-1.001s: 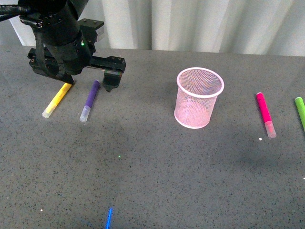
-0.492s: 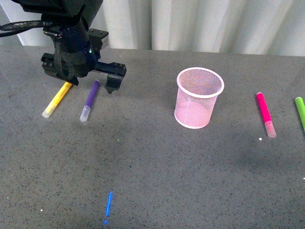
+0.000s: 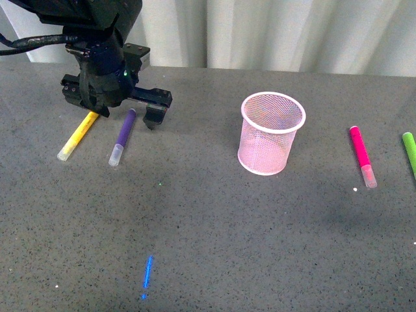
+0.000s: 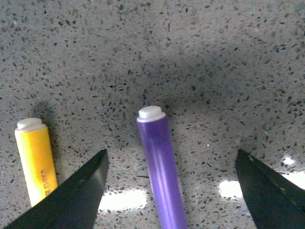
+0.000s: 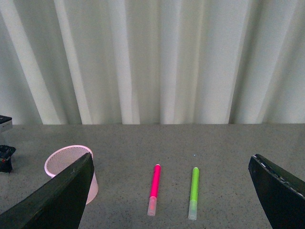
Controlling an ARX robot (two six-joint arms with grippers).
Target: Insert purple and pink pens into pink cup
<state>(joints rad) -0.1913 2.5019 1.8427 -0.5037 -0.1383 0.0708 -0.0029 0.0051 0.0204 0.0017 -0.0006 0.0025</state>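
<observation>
Only its wrist view shows the spread right gripper (image 5: 171, 156); the spread left gripper (image 4: 170, 155) straddles one purple pen (image 4: 159, 162), well apart from one pink pen (image 3: 361, 155) and one pink cup (image 3: 270, 133).

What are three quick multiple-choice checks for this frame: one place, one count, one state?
1. Which pen lies between the fingers of the left gripper? A yellow B purple C green
2. How many pens lie right of the pink cup in the front view? A one B two C three
3. The left gripper is: A open B shut on a pen C shut on nothing

Key:
1 B, the purple pen sits in the gap in the left wrist view.
2 B, only the pink pen and green pen lie there.
3 A, both fingers stand clear of the pen.
</observation>
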